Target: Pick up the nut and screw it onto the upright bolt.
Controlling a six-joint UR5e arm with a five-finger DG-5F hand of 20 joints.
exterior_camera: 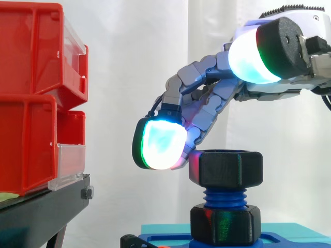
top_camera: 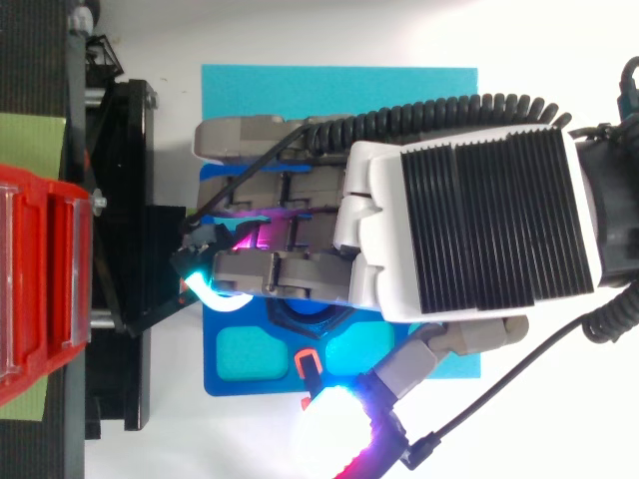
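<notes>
The nut (exterior_camera: 225, 168) is sitting at the top of the upright bolt (exterior_camera: 224, 197), threaded on and looking level. It is a chunky black hexagon with faint layered ridges on its flat faces and a shallow raised ring on its top. Below it, a few coarse turns of the bolt's blue thread are showing. A second black hex nut (exterior_camera: 225, 224) of the same kind is sitting at the bolt's foot. The bolt is standing on a blue plate (top_camera: 225, 384) with shallow pockets, which is lying on a teal mat (top_camera: 339, 90) on the white desk (top_camera: 539, 60).

The hand (top_camera: 469, 230) is reaching in from the right and arching over the nut, touching its upper left edge. It is not gripping the nut.

From above, the nut is showing as a dark hexagon just under the hand. Red bins (exterior_camera: 31, 98) with clear front panels are standing well to the left on a black stand (exterior_camera: 41, 209), before the white curtain (exterior_camera: 134, 62).
</notes>
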